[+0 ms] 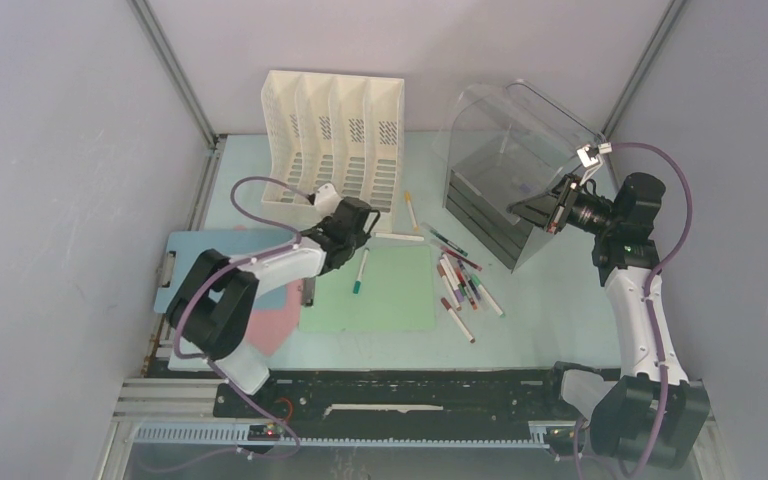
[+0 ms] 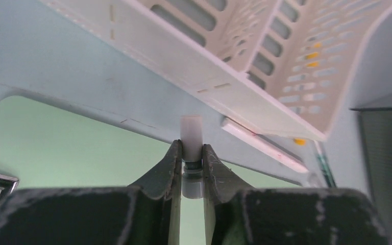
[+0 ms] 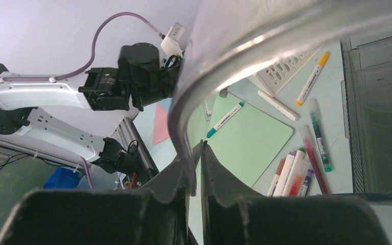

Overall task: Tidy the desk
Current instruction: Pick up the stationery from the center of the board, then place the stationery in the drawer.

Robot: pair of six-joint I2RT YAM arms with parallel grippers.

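The pale mint desk (image 1: 550,300) carries loose markers and trays. My left gripper (image 1: 358,238) hovers over the green clipboard (image 1: 390,300), in front of the white file rack (image 1: 332,130). In the left wrist view its jaws (image 2: 191,148) are shut on the white end of a marker (image 2: 191,130). In the top view a green-capped marker (image 1: 360,272) reaches up to these fingers. My right gripper (image 1: 558,205) is raised at the right. In the right wrist view its jaws (image 3: 200,145) pinch the edge of a clear curved container wall (image 3: 209,66).
A pile of several coloured markers (image 1: 465,285) lies right of the green clipboard. A white pen (image 1: 400,237) and a yellow-capped pen (image 1: 410,212) lie by the rack. A blue clipboard (image 1: 190,250) and pink sheet (image 1: 270,320) sit at the left. Dark drawers (image 1: 490,215) stand inside the clear container.
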